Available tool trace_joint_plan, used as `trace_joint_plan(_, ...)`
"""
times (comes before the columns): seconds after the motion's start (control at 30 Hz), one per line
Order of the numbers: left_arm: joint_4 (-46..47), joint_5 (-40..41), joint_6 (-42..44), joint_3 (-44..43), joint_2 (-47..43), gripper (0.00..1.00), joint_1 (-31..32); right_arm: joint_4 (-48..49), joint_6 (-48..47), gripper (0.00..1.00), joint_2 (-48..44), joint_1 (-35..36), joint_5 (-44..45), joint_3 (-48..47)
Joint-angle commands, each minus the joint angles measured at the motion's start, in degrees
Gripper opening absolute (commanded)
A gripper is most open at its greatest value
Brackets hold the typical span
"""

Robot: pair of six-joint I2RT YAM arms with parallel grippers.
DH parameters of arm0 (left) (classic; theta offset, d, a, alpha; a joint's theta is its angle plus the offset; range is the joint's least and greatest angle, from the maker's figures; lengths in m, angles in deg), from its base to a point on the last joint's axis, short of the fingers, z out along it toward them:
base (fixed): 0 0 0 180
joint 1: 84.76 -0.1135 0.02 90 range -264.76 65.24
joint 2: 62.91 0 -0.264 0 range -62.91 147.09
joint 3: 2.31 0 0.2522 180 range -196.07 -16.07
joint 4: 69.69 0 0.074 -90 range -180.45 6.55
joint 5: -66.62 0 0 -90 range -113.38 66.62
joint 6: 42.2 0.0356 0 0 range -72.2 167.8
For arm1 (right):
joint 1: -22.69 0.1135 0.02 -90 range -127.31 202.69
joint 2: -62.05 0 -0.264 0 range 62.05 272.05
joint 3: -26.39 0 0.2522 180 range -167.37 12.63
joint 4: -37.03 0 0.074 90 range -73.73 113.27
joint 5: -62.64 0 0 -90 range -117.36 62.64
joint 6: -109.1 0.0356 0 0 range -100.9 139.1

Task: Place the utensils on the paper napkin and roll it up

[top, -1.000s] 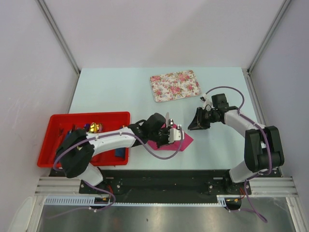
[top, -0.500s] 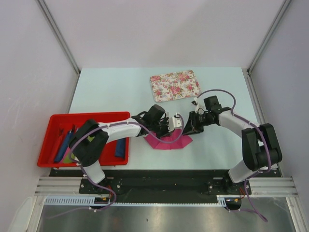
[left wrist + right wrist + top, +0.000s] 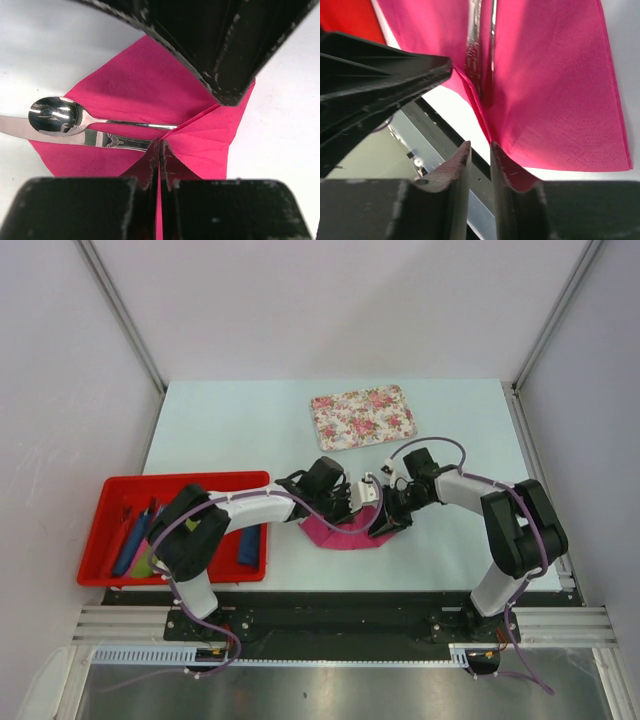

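The pink paper napkin (image 3: 345,534) lies on the table near the front, partly folded up. A silvery spoon (image 3: 50,116) and a knife (image 3: 100,139) lie on it side by side, their far ends covered by the fold. My left gripper (image 3: 356,502) is shut on a raised fold of the napkin (image 3: 200,145). My right gripper (image 3: 388,520) is at the napkin's right edge, close against the left one. Its jaws stand a narrow gap apart with nothing between them, and the napkin (image 3: 555,90) lies just beside one finger (image 3: 502,170). The knife (image 3: 472,50) shows inside the fold.
A floral mat (image 3: 362,417) lies at the back centre. A red tray (image 3: 185,478) at front left holds blue rolls (image 3: 135,540) and a green one. The table's front edge and the black mounting rail lie just behind the napkin in the right wrist view.
My right gripper has moved left and forward from just off the napkin's right side down to its right edge. My left arm has shifted a little, still holding the napkin fold.
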Motion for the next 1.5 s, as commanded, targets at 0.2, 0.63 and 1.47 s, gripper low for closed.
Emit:
trace_joint_plan(0.2, 1.21, -1.39, -2.33, -2.84, 1.81, 0.0, 0.01, -1.91, -3.03, 0.31, 2.65, 2.91, 3.53, -1.51)
trace_joint_plan(0.63, -2.83, -4.03, -10.59, -1.53, -3.87, 0.47, -1.65, -3.41, -6.37, 0.26, 8.1, 5.11, 11.7, -3.98)
trace_joint_plan(1.47, -9.16, 0.01, -22.99, 3.22, 0.76, 0.06, -3.86, -3.4, -7.6, 0.2, 4.95, 5.81, 14.45, -5.2)
